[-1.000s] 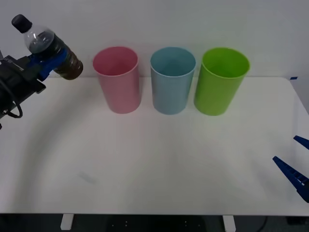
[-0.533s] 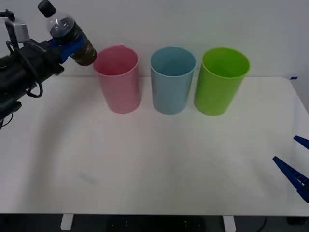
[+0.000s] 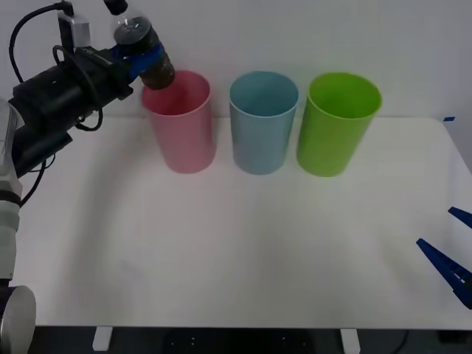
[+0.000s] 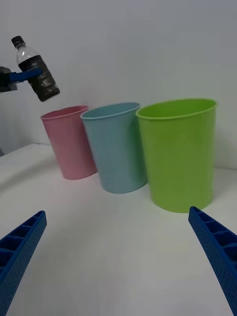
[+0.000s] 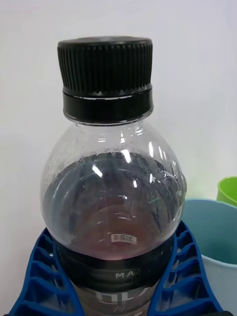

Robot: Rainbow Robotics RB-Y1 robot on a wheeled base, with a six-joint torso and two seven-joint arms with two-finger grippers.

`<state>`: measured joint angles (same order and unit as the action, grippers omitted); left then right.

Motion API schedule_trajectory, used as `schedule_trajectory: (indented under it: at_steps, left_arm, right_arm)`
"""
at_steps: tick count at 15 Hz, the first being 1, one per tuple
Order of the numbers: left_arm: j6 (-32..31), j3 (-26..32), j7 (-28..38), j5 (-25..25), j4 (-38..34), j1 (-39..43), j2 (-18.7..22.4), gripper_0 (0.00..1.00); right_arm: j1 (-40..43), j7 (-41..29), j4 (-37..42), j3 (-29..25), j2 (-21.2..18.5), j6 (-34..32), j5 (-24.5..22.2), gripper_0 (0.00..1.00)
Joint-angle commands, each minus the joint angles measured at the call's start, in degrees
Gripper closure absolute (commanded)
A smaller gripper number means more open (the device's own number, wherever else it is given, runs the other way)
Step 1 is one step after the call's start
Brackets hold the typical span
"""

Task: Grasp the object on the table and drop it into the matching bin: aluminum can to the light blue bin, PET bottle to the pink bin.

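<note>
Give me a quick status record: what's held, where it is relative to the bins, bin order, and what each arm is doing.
held: bottle, dark cap, tilted, in left gripper
position: raised above the near-left rim of the pink bin, not yet released
bins, left to right in the front view: pink, light blue bin, green bin, all upright on the table
right gripper: open, idle, raised at the table's right edge

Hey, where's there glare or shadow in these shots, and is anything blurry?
Left wrist view: bright glints on the bottle shoulder, bins behind soft. Front view: faint soft shadows on the table below the bins; the left claw holds the bottle sharp. Right wrist view: even light, the right claw fingers slightly soft.
</note>
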<state>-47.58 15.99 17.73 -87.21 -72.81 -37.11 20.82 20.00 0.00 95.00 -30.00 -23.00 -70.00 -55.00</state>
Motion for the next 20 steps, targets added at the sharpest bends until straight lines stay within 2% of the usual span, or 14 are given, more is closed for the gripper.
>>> schedule_trajectory:
  at_steps: [1, 6, 7, 8, 9, 10, 16, 20]
  left_arm:
    - [-0.06, 0.00, -0.24, -3.93, 2.85, -3.23, -0.96, 1.00]
    - [0.03, -0.26, -0.76, -5.51, 4.43, -4.81, -1.49, 1.00]
    - [0.03, -0.52, -0.68, -5.51, 4.43, -4.81, -1.49, 0.98]
    - [0.03, -0.70, -0.76, -4.98, 4.43, -4.81, -1.49, 0.89]
    - [0.38, -0.96, -0.76, -4.63, 4.34, -4.90, -1.49, 0.15]
    - [0.91, -1.40, -0.94, -4.28, 4.43, -4.90, -1.49, 0.00]
    - [1.61, -1.84, -0.32, -3.40, 4.43, -4.72, -1.49, 0.00]
    - [0.30, -1.40, -1.55, 2.84, 4.34, -2.09, -0.87, 0.00]
  right_arm:
    - [0.00, 0.00, 0.00, 0.00, 0.00, 0.00, 0.00, 0.00]
    - [0.00, 0.00, 0.00, 0.00, 0.00, 0.00, 0.00, 0.00]
    - [0.00, 0.00, 0.00, 0.00, 0.00, 0.00, 0.00, 0.00]
    - [0.00, 0.00, 0.00, 0.00, 0.00, 0.00, 0.00, 0.00]
    - [0.00, 0.00, 0.00, 0.00, 0.00, 0.00, 0.00, 0.00]
    - [0.00, 0.00, 0.00, 0.00, 0.00, 0.00, 0.00, 0.00]
    - [0.00, 0.00, 0.00, 0.00, 0.00, 0.00, 0.00, 0.00]
    - [0.00, 0.00, 0.00, 0.00, 0.00, 0.00, 0.00, 0.00]
